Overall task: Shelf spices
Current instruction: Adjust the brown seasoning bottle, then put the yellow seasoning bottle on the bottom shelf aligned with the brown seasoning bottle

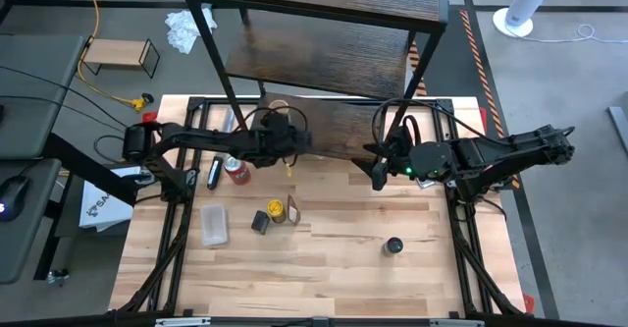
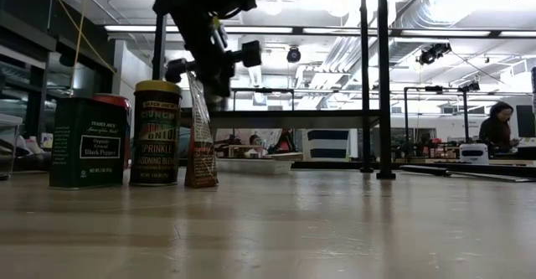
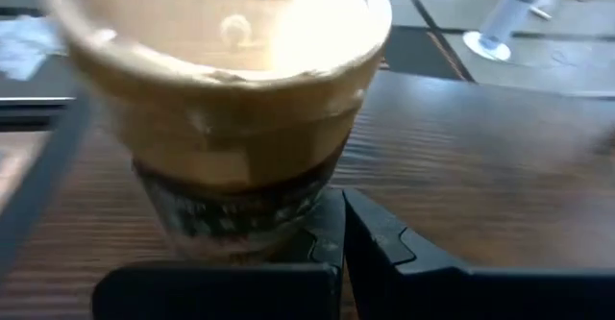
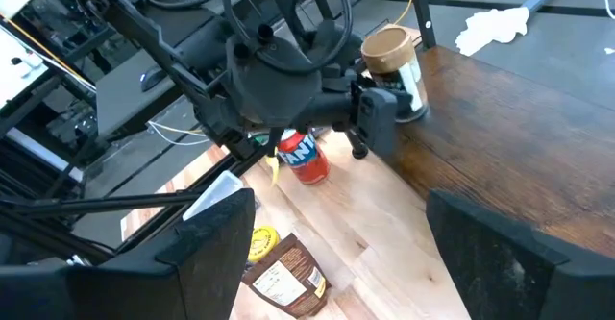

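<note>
- Fingers of our left gripper (image 4: pixel 370 118) are shut beside the tan-lidded jar (image 4: pixel 394 59) on the shelf (image 4: pixel 500 137) board.
- Our right gripper (image 1: pixel 378 170) hovers nearby, fingers apart, empty.

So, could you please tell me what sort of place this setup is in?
Probably a robotics lab or workshop: exposed ducts run along the open ceiling, a person sits at a distant workbench, and hazard-striped tape marks the floor beside the shelf.
</note>
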You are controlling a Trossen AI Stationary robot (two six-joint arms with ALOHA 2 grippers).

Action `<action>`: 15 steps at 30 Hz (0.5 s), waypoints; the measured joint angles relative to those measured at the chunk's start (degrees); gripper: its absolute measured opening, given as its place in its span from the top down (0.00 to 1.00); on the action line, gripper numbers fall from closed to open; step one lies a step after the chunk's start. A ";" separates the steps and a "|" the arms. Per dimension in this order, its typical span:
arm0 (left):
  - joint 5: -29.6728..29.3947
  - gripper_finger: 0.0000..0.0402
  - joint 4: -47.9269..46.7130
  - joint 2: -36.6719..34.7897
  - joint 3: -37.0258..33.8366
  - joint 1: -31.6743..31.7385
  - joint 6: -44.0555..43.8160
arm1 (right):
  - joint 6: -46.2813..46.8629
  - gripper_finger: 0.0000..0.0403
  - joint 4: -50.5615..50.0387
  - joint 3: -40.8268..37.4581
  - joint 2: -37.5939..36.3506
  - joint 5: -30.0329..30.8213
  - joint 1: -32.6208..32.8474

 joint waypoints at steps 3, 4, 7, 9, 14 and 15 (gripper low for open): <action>-2.29 1.00 -4.47 -1.53 0.00 -0.01 -3.14 | -0.14 0.24 -0.02 0.00 0.00 0.00 0.00; -2.64 1.00 -5.58 -2.14 0.00 0.00 -3.64 | -0.44 0.24 0.00 0.00 0.00 0.00 0.00; -2.46 1.00 -6.69 -3.70 0.00 -0.10 -3.49 | -1.05 0.24 -0.02 0.00 0.00 0.00 0.00; -0.23 1.00 -6.34 -4.55 0.00 -0.66 -1.96 | -1.54 0.24 -0.02 0.00 0.00 -0.02 0.00; 7.96 1.00 -5.95 -8.52 0.00 -6.02 4.10 | -1.92 0.24 -0.05 0.00 0.00 -4.34 -0.02; 9.64 1.00 -6.05 -9.80 0.00 -7.71 6.76 | -1.92 0.24 -0.11 0.00 0.00 -6.16 0.05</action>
